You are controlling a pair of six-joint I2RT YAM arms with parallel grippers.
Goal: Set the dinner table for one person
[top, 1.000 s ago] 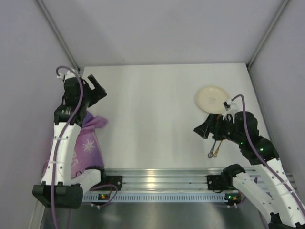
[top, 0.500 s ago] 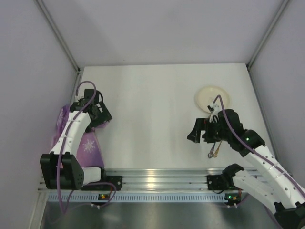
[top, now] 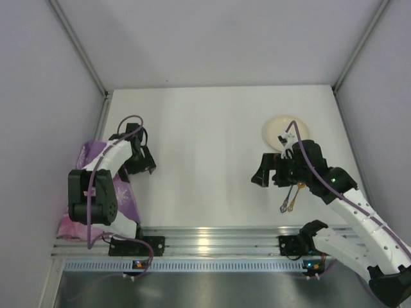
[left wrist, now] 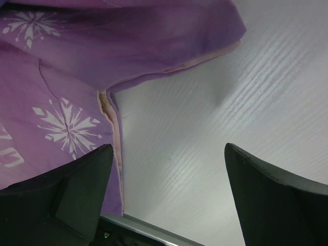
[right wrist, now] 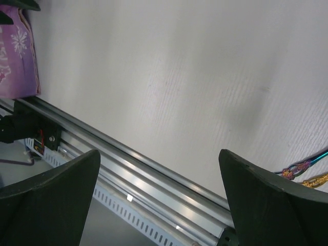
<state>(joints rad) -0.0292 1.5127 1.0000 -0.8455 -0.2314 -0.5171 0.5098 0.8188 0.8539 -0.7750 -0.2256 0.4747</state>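
Observation:
The dinner table [top: 205,128] is a white top with a ribbed silver rail [top: 212,240] along its near edge. A crumpled purple snowflake placemat [top: 96,160] lies at the table's left side, with a folded corner [left wrist: 169,46] in the left wrist view. My left gripper [top: 144,164] hovers open just right of the placemat, nothing between its fingers [left wrist: 77,189]. A cream plate [top: 286,131] sits at the right rear. Cutlery [top: 289,202] lies in front of it, beneath my right arm. My right gripper [top: 260,178] stands open and empty left of the cutlery [right wrist: 307,171].
Grey walls close in the table at the back and on both sides. Both arm bases [top: 138,245] sit on the rail. The placemat [right wrist: 18,56] shows far left in the right wrist view, above the rail [right wrist: 133,164].
My left arm has folded down and back from a raised pose, bringing its gripper low beside the placemat. The right gripper has shifted slightly left.

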